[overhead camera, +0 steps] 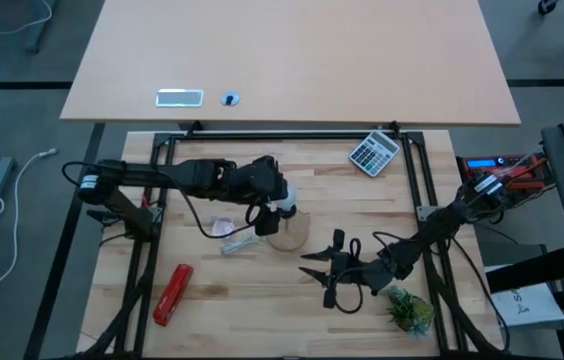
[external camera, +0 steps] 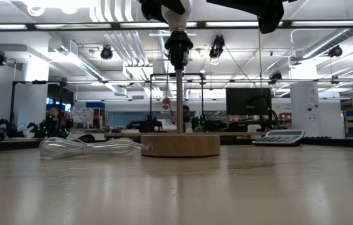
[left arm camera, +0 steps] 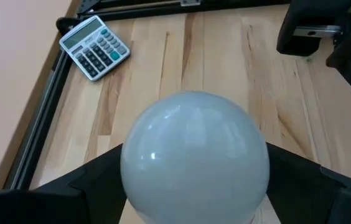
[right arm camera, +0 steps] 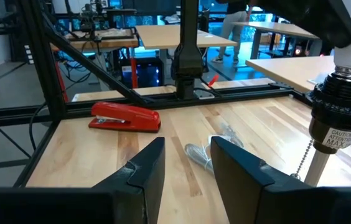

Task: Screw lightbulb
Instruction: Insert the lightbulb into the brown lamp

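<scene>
- A wooden table (overhead camera: 212,300) seen from above, with 2 dark robot arms reaching in, 1 from each side.
- The left gripper (overhead camera: 280,203) sits directly over a round wooden lamp base (overhead camera: 287,232) near the table's middle.
- The lightbulb (left arm camera: 194,155), white and rounded, fills the left wrist view; 1 dark finger (left arm camera: 94,180) stands on each side of it. The fingers are spread wide around the globe, and whether they press it or stand just clear cannot be told.
- From table height, the bulb's white underside (external camera: 178,9) sits atop a black socket (external camera: 179,44) on a thin metal post rising from the base (external camera: 179,145) (the bulb is seated in the socket, upright).
- The right gripper (overhead camera: 324,272) hovers well above the table, nearer the front edge than the lamp and to its right, holding nothing. Its 2 fingers (right arm camera: 144,168) stand slightly apart with a narrow gap.
- A coiled clear power cord (overhead camera: 237,243) lies just beside the base.
- A red stapler (overhead camera: 173,293) lies near the front left.
- A calculator (overhead camera: 374,153) lies at the back right.
- A small green plant sprig (overhead camera: 407,310) lies at the front right.
</scene>
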You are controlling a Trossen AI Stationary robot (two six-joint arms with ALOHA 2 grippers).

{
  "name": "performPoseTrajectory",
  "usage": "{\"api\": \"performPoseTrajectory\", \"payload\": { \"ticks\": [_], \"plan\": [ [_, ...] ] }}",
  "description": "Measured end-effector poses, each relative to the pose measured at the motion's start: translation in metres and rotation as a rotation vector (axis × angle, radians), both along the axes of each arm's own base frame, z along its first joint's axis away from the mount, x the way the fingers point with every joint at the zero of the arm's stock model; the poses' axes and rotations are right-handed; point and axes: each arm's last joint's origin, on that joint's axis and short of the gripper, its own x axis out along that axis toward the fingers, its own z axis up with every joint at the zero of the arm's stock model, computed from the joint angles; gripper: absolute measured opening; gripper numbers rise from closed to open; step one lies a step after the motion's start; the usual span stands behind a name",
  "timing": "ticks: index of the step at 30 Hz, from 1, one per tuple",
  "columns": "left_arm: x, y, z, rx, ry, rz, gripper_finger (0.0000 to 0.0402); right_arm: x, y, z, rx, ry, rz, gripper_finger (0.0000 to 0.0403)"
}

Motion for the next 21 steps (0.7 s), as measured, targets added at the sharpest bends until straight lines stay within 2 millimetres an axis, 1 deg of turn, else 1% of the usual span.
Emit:
{"api": "performPoseTrajectory", "payload": {
  "ticks": [9, 21],
  "plan": [
    [-0.0016, -0.0001, 0.0016, -0.003, -0.003, 0.002, 0.0328, 0.0003, -0.0005, 0.0001, 0.000, 0.000, -0.002, 0.0138],
    [-0.0042, -0.0002, 0.0012, -0.009, 0.016, 0.011, 0.0335, 0.0003, -0.0005, 0.0001, -0.001, -0.001, -0.002, 0.0128]
  ]
}}
